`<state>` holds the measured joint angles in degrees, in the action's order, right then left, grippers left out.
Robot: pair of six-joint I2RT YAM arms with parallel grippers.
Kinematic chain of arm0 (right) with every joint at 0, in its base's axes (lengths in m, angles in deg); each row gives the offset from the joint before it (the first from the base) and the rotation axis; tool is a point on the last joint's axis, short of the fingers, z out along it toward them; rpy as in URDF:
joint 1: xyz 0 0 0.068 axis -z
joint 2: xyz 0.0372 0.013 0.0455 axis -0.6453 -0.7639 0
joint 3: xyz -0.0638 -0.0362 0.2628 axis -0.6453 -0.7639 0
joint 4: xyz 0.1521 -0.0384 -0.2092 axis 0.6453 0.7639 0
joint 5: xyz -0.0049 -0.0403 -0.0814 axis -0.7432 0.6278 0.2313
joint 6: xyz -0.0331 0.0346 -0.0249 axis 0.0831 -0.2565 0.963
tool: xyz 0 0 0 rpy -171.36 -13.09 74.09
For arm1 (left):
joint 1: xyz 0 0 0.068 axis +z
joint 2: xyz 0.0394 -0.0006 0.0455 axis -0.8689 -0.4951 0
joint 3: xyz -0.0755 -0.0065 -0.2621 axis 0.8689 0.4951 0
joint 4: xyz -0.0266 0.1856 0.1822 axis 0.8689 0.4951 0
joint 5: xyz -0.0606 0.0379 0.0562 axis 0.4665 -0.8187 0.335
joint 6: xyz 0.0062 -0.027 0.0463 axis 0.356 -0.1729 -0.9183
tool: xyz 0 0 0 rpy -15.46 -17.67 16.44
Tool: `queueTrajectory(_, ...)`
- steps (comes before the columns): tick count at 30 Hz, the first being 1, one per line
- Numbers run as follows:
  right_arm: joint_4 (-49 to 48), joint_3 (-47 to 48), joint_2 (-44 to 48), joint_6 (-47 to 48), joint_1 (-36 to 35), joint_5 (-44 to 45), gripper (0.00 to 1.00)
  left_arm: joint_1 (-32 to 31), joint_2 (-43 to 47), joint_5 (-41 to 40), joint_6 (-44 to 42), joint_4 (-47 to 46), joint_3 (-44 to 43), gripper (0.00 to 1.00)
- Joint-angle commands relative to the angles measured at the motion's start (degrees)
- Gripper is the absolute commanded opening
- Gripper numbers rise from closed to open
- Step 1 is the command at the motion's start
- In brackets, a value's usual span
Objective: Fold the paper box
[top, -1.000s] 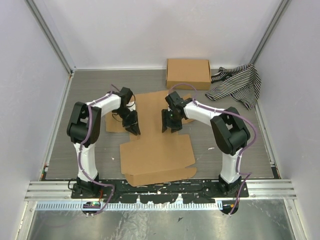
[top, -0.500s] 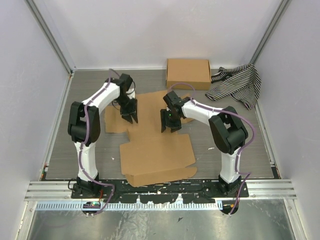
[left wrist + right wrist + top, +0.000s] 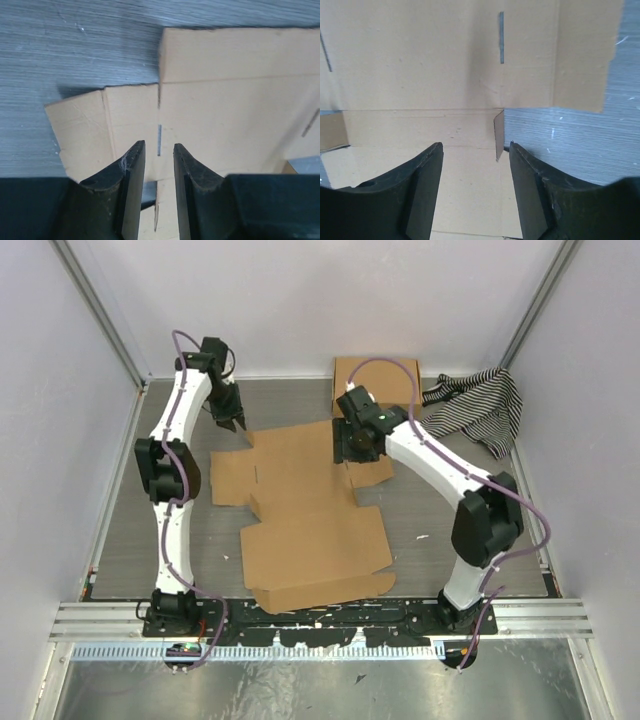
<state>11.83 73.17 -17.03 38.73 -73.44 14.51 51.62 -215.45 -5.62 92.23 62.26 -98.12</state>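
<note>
The paper box lies unfolded and flat on the grey table, between the two arms. The left gripper hangs near the sheet's far left corner, jaws narrowly parted and empty. The right gripper hovers over the far right flaps, jaws wider apart, gripping nothing. A closed cardboard box and a striped cloth sit at the back.

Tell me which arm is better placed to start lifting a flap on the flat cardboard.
Left, probably. The right gripper hangs open over the paper box, a slightly raised tab just ahead. But the left gripper sits lower, just beyond the sheet's far left corner.
</note>
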Motion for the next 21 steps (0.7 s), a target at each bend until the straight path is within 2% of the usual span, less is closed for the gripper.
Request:
queueTrajectory(1, 3.64, 3.03, 6.27, 2.35, 1.47, 3.81, 0.61, 0.1, -5.86, -0.76, 2.47, 2.76, -2.98, 0.36)
queueTrajectory(9, 3.76, 0.7, 11.68, 3.35, 7.58, 0.5, 0.62, 0.14, -9.29, 0.24, 5.09, -1.99, -2.31, 0.35)
queueTrajectory(17, 4.71, -1.0, 13.1, 4.12, 10.49, -0.88, 0.62, 0.1, -13.07, -0.14, 6.92, -4.06, -6.01, 0.34)
queueTrajectory(20, 4.69, -1.58, 13.56, 4.17, 11.04, -1.46, 0.62, 0.1, -14.91, -0.25, 7.26, -4.41, -7.88, 0.31)
queueTrajectory(21, 4.67, -1.65, 13.69, 4.17, 11.22, -1.61, 0.62, 0.1, -15.2, -0.25, 7.38, -4.79, -8.13, 0.27)
